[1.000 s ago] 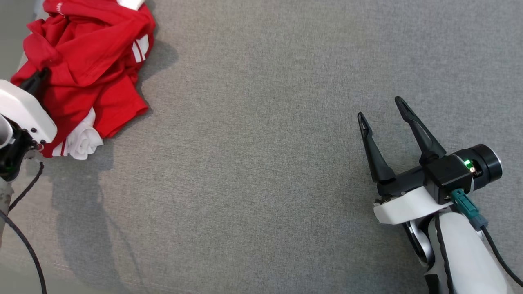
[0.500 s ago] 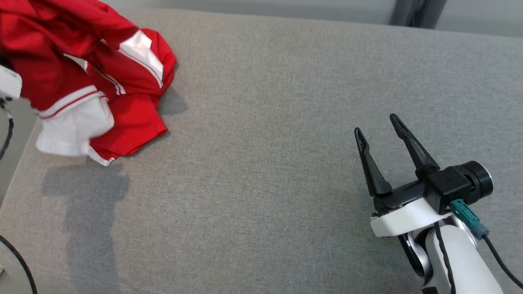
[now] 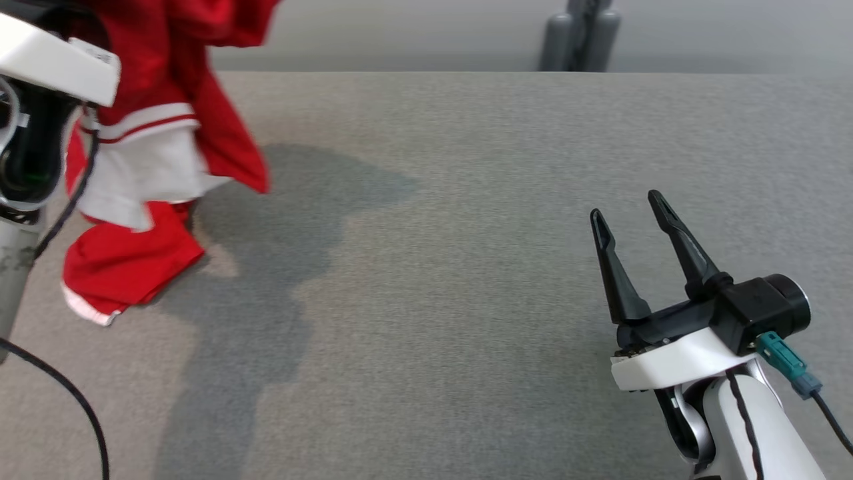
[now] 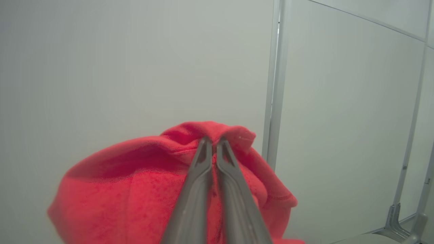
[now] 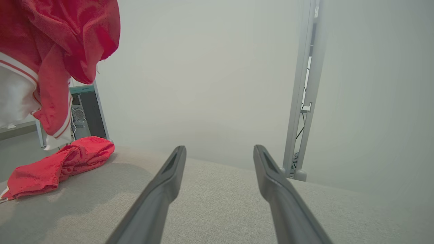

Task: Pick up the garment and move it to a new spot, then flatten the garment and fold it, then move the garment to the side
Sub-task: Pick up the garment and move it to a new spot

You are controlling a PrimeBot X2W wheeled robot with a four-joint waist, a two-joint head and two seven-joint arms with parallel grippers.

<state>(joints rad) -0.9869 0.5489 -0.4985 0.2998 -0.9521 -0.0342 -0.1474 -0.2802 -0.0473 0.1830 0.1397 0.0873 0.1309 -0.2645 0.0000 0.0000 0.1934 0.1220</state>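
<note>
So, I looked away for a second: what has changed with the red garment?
The left gripper, shut on a fold of the red garment, has raised it off the grey table: most now hangs in air, only its lower end still on the table. The head view tilted up too. The right gripper rose too, fingers open and empty.

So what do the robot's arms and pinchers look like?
The right gripper and the left gripper each have two long, thin, dark fingers tapering to points. The right forearm is smooth white with a thin black seam, a black wrist block, a teal plug and a black cable. On the left there is a white cover and a loose black cable.
</note>
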